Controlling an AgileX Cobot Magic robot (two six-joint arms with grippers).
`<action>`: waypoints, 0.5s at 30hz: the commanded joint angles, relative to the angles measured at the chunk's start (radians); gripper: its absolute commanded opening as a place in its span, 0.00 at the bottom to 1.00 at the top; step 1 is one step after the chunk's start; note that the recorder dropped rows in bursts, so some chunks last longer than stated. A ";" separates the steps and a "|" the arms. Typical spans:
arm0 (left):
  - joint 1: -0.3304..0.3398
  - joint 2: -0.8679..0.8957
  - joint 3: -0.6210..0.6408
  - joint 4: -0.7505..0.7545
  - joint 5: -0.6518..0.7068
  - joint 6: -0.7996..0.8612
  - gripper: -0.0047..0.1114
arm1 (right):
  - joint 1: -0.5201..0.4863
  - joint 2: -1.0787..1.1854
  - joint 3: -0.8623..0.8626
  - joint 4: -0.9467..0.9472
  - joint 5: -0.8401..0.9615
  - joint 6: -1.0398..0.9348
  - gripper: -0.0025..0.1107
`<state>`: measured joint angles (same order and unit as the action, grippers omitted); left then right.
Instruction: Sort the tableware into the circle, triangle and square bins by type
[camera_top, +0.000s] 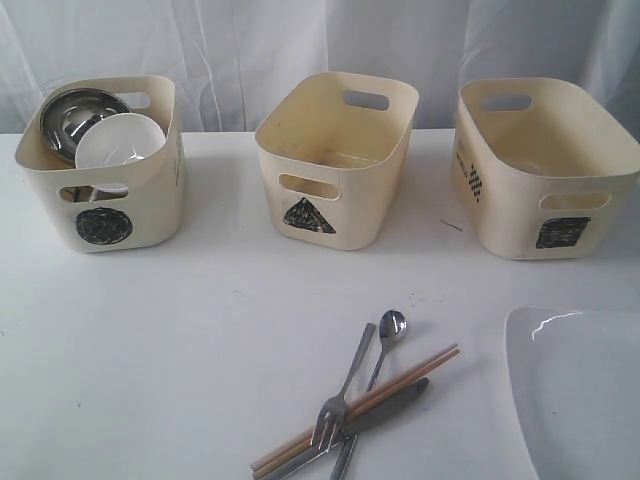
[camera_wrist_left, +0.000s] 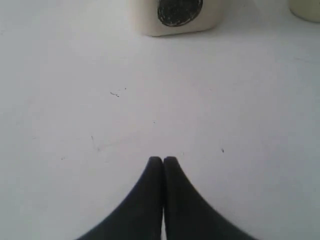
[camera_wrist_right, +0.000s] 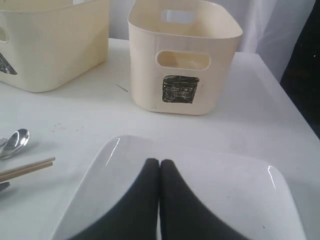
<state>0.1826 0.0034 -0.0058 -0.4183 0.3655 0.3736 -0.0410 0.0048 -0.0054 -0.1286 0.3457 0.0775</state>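
The circle bin (camera_top: 100, 175) at the left holds a steel bowl (camera_top: 75, 115) and the small white bowl (camera_top: 120, 140). The triangle bin (camera_top: 335, 160) stands in the middle and the square bin (camera_top: 545, 165) at the right; nothing shows inside either. A fork (camera_top: 345, 390), spoon (camera_top: 385, 335), dark knife (camera_top: 385, 410) and wooden chopsticks (camera_top: 360, 405) lie crossed near the front. The large white plate (camera_top: 580, 390) sits at the front right. My left gripper (camera_wrist_left: 162, 159) is shut and empty above bare table, short of the circle bin (camera_wrist_left: 175, 15). My right gripper (camera_wrist_right: 159, 161) is shut, empty, above the plate (camera_wrist_right: 225, 185).
The table top is bare and white, and a white curtain hangs behind the bins. In the right wrist view the square bin (camera_wrist_right: 182, 57) stands beyond the plate, the triangle bin (camera_wrist_right: 50, 42) beside it, with the spoon (camera_wrist_right: 15, 142) and chopstick ends (camera_wrist_right: 27, 169) at one side.
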 joint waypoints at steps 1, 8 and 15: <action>-0.010 -0.003 0.006 -0.022 0.028 0.017 0.04 | -0.001 -0.005 0.005 0.000 -0.003 0.006 0.02; -0.010 -0.003 0.006 -0.134 0.030 0.019 0.04 | -0.001 -0.005 0.005 0.000 -0.003 0.006 0.02; -0.008 -0.003 0.003 0.097 0.070 -0.238 0.04 | -0.001 -0.005 0.005 0.000 -0.003 0.006 0.02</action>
<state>0.1826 0.0034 -0.0079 -0.4424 0.3969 0.2965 -0.0410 0.0048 -0.0054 -0.1286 0.3457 0.0775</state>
